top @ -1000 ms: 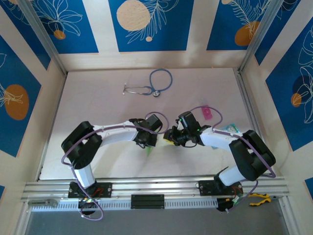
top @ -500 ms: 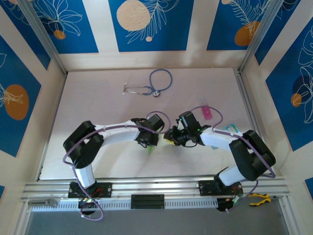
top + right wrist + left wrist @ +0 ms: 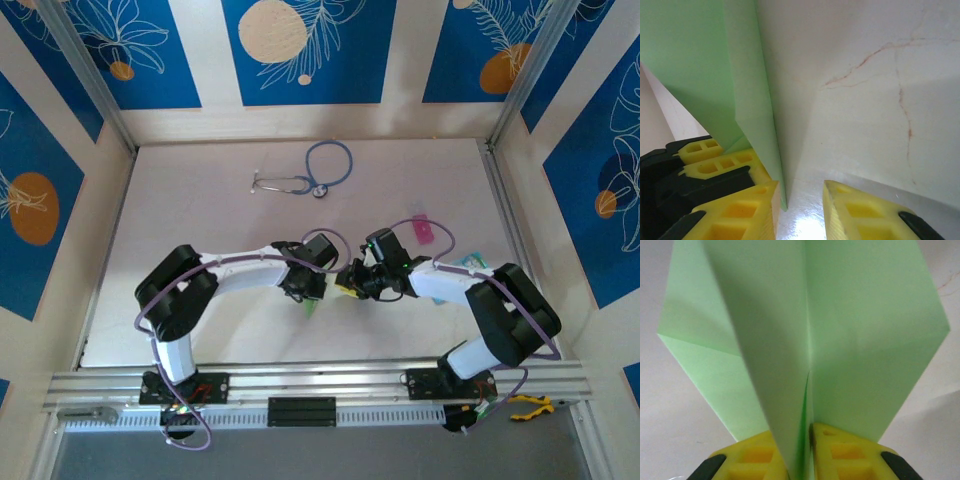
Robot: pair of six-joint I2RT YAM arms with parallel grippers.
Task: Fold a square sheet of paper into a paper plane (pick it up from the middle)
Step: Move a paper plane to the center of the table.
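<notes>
A stethoscope [image 3: 319, 190] lies at the far side of the table [image 3: 200, 220]. A small pink block [image 3: 424, 231] and a teal-and-white packet [image 3: 470, 263] sit beside the right arm. From above, both wrists crowd over the pale green paper [image 3: 312, 304] near the table's middle, hiding most of it. The left gripper [image 3: 801, 432] pinches the paper's creased fold between nearly closed yellow pads, but loosely. The right gripper [image 3: 800, 192] stands partly open and holds nothing, with the paper's edge against one finger.

A stethoscope [image 3: 305, 178], pink block [image 3: 424, 231] and teal packet [image 3: 470, 263] lie apart.
</notes>
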